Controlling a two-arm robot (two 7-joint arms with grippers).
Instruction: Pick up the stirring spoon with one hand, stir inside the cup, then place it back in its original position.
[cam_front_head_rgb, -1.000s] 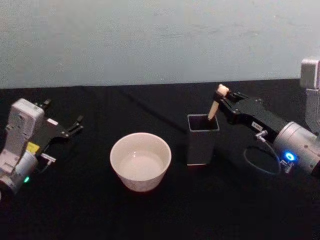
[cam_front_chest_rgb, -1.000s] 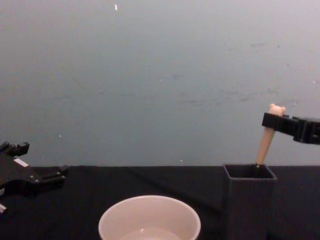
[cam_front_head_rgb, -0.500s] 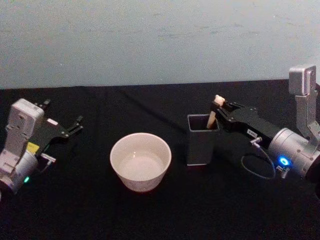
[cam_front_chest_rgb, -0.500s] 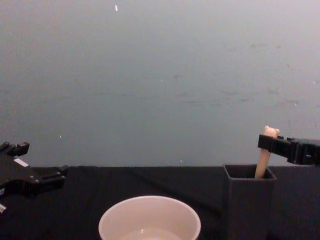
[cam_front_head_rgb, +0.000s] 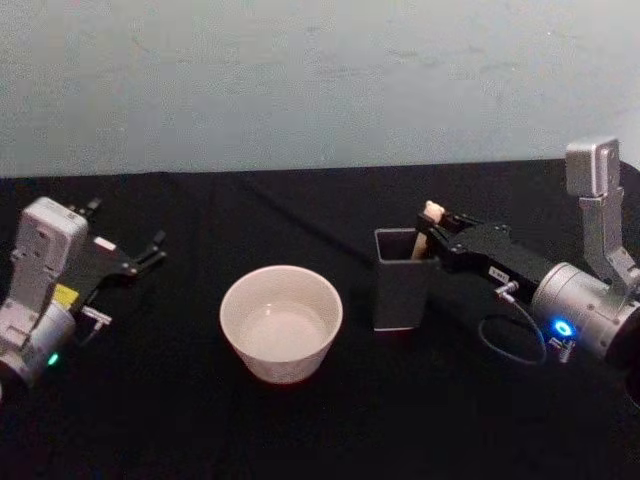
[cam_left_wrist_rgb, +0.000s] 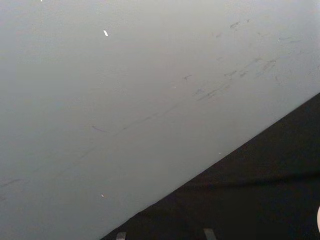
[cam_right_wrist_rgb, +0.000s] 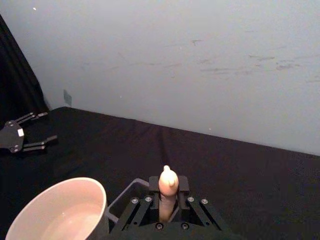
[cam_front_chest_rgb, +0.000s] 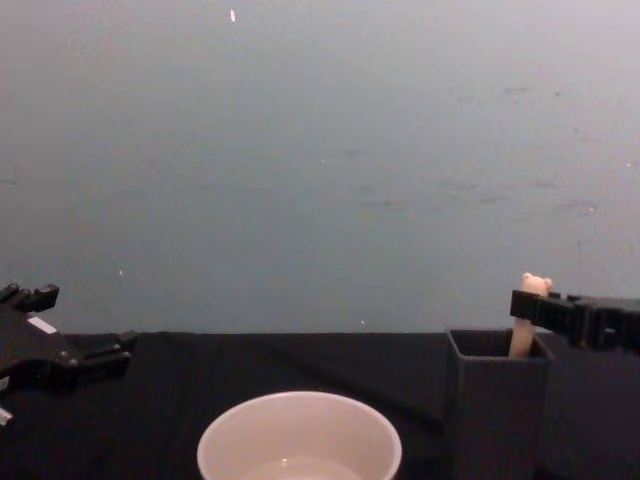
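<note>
The stirring spoon (cam_front_head_rgb: 428, 226) stands in the dark grey square holder (cam_front_head_rgb: 403, 285), its cream handle and bear head (cam_front_chest_rgb: 534, 285) poking above the rim. My right gripper (cam_front_head_rgb: 437, 231) is shut on the handle just under the bear head, which also shows in the right wrist view (cam_right_wrist_rgb: 168, 184). The stem and bowl are hidden inside the holder (cam_front_chest_rgb: 497, 405). The cream-white cup (cam_front_head_rgb: 281, 322) sits left of the holder, apart from it, and shows again low in the chest view (cam_front_chest_rgb: 299, 437) and the right wrist view (cam_right_wrist_rgb: 59, 211). My left gripper (cam_front_head_rgb: 152, 250) rests open at the table's far left.
A black cloth covers the table (cam_front_head_rgb: 320, 420), with a pale wall (cam_front_head_rgb: 320, 80) behind it. A cable loop (cam_front_head_rgb: 510, 340) hangs from my right wrist over the cloth. Free room lies between the cup and my left arm.
My right gripper has come down with the spoon, sinking it deeper into the holder so that less handle shows above the rim. The left arm has not moved.
</note>
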